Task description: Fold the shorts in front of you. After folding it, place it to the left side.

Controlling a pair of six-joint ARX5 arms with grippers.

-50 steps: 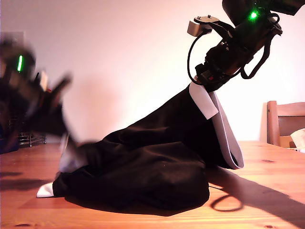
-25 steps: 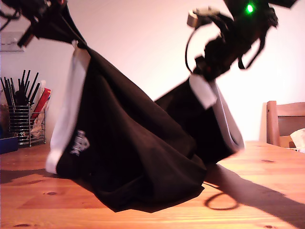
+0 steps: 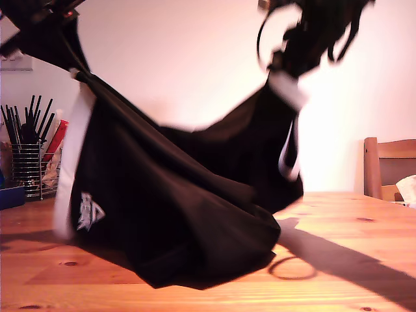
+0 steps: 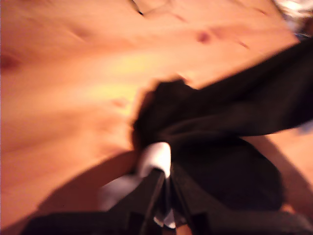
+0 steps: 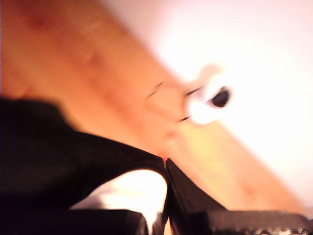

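Observation:
The black shorts (image 3: 182, 214) with white bands hang between two raised arms, and their lower bulk rests on the wooden table (image 3: 364, 221). One arm (image 3: 39, 26) holds a white-banded edge at the exterior view's upper left. The other arm (image 3: 318, 32), blurred, holds a white band at the upper right. The wrist views do not show which arm is which. My first gripper (image 4: 164, 172) is shut on a white band of the shorts (image 4: 225, 122). My second gripper (image 5: 165, 164) is shut on the shorts (image 5: 58, 147) where black cloth meets white band.
A wire basket of dark utensils (image 3: 26, 162) stands at the exterior view's left, behind the shorts. A wooden chair (image 3: 390, 166) is at that view's right edge. A small white round camera (image 5: 208, 103) sits on the table in the second wrist view.
The arm at the exterior view's left rose from table height to the top, lifting that side of the shorts. The other arm moved up too, and the cloth is now stretched between them.

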